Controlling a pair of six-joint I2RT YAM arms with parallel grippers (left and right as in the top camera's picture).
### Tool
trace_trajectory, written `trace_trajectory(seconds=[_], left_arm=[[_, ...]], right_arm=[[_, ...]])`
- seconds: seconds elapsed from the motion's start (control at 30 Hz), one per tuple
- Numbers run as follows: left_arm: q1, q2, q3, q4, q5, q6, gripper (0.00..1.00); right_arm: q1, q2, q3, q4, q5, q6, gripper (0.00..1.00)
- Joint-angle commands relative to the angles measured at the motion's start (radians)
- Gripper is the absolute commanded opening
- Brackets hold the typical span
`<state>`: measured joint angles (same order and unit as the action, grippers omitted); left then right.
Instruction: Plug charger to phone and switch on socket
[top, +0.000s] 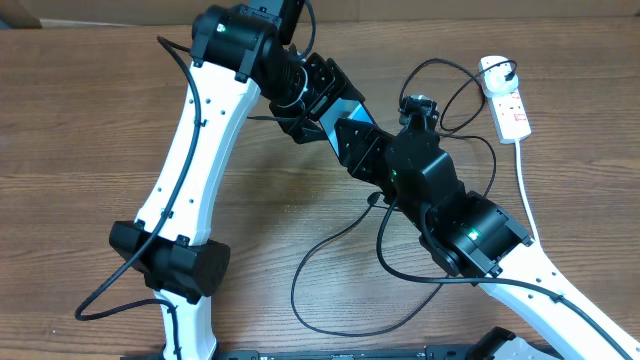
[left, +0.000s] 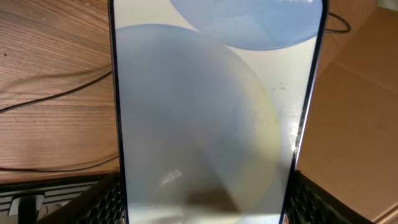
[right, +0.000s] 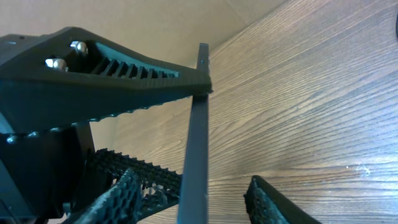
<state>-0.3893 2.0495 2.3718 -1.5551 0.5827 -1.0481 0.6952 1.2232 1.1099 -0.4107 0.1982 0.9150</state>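
Observation:
My left gripper (top: 318, 98) is shut on the phone (top: 341, 108) and holds it tilted above the table; its light blue screen fills the left wrist view (left: 211, 112), with my fingers (left: 205, 208) on both edges. My right gripper (top: 352, 138) is open at the phone's lower end. In the right wrist view the phone (right: 198, 137) shows edge-on between my spread fingers (right: 199, 202), touching neither. The white socket (top: 508, 105) lies at the far right with the charger's white plug (top: 497, 72) in it. The charger's cable (top: 300, 270) loops across the table. Its connector tip is hidden.
The socket's thick white cord (top: 524, 190) runs down the right side beside my right arm. A thin black cable (left: 56, 93) crosses the wood in the left wrist view. Brown cardboard (left: 360, 93) lies to the right of the phone there.

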Motion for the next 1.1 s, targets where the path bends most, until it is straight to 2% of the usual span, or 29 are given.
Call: trace_trajectory(seconds=[0.0, 0.1, 1.07], left_arm=[[-0.002, -0.021, 0.013, 0.01, -0.019, 0.005, 0.68], [-0.004, -0.021, 0.013, 0.012, -0.037, 0.005, 0.68], [-0.023, -0.021, 0.013, 0.008, -0.111, 0.042, 0.68]], right_arm=[[0.006, 0.006, 0.022, 0.008, 0.003, -0.002, 0.49], [0.006, 0.006, 0.022, 0.008, 0.0, -0.002, 0.44], [0.005, 0.034, 0.038, -0.001, -0.05, -0.002, 0.42]])
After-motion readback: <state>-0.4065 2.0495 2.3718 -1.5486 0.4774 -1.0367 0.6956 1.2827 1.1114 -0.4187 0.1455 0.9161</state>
